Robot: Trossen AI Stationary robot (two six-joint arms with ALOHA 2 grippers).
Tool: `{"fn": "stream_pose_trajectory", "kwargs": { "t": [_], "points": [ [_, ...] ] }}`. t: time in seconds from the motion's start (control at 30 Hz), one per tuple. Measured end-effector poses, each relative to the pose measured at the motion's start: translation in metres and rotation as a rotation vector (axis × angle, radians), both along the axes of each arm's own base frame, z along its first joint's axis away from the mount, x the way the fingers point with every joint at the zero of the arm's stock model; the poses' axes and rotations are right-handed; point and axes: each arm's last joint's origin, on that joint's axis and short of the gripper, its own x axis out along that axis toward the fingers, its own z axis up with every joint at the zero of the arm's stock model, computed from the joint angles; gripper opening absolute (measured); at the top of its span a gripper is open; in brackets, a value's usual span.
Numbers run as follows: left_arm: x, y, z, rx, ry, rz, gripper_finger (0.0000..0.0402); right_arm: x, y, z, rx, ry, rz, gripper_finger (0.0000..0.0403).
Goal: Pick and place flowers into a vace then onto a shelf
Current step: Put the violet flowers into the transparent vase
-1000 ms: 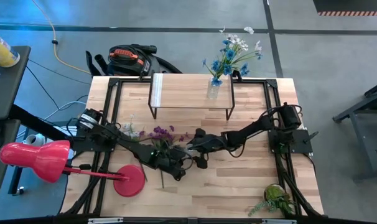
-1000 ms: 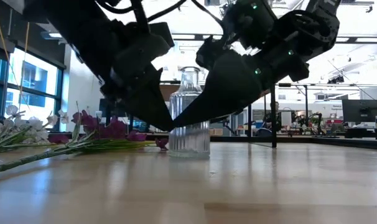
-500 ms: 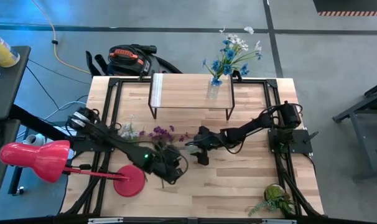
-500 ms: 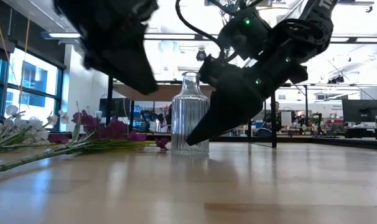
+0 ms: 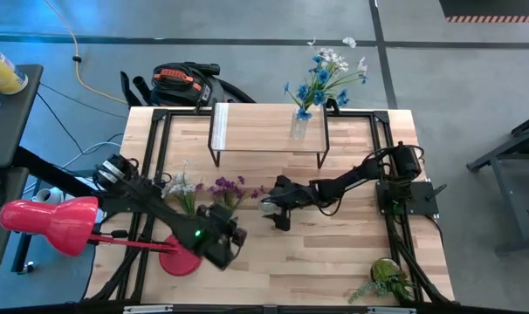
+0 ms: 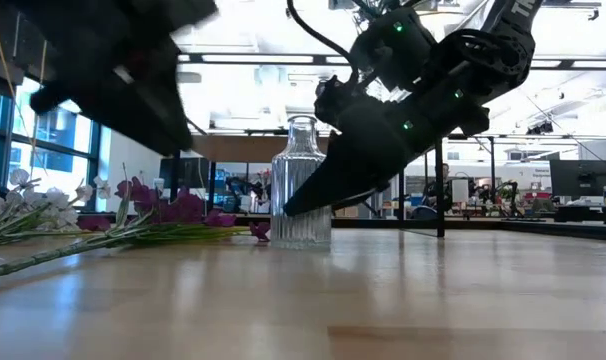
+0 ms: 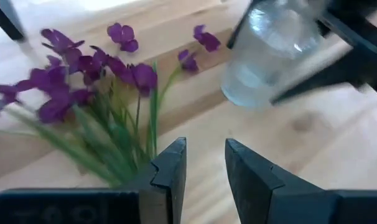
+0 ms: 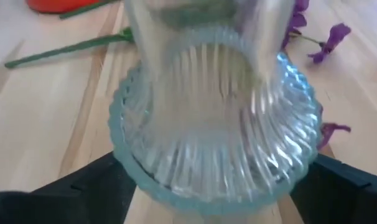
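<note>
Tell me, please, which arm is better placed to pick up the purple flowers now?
The left. Its gripper is open and empty, with the purple flowers lying on the table just ahead of its fingers. The right gripper is occupied: it is open around the empty glass vase, which stands upright.

Two glass vases – one ribbed vase (image 5: 269, 206) at frame centre, one flower-filled vase (image 5: 299, 125) on the single shelf (image 5: 256, 126). Two loose flower bunches – purple (image 5: 228, 186) and white (image 5: 179, 185). One potted plant (image 5: 385, 273), lower right.

A red lamp (image 5: 51, 222) and potted plant (image 5: 385, 275) flank the table.
</note>
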Motion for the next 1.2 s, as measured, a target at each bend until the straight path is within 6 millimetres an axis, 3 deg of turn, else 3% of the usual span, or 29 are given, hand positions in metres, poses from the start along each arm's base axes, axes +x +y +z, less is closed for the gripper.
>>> {"fn": "stream_pose_trajectory", "kwargs": {
  "t": [0.2, 0.37, 0.57, 0.77, 0.97, 1.03, 1.2],
  "points": [
    [0.024, 0.02, -0.006, -0.031, -0.026, -0.043, 0.0145, 0.001, 0.0, 0.002, -0.014, -0.025, 0.012, 0.0362],
    [0.025, 0.02, -0.006, -0.045, -0.02, -0.05, 0.0145, 0.001, 0.0, 0.002, -0.025, -0.024, -0.005, 0.0335],
    [0.012, 0.002, -0.003, -0.154, -0.096, 0.018, 0.0145, 0.002, -0.002, 0.003, -0.062, -0.039, -0.024, 0.027],
    [-0.023, -0.012, -0.002, -0.232, -0.219, 0.285, 0.0145, 0.002, -0.002, 0.003, -0.057, -0.034, -0.028, 0.027],
    [-0.021, -0.021, -0.002, -0.333, -0.183, 0.254, 0.0145, 0.001, -0.002, 0.003, -0.064, -0.029, -0.046, 0.0291],
    [-0.02, -0.018, -0.008, -0.368, -0.09, 0.271, 0.0145, 0.001, -0.002, 0.002, -0.067, -0.026, -0.05, 0.0302],
    [-0.018, -0.002, -0.018, -0.572, 0.137, 0.504, 0.0145, 0.001, -0.002, 0.001, -0.064, -0.014, -0.043, 0.0293]
  ]
}}
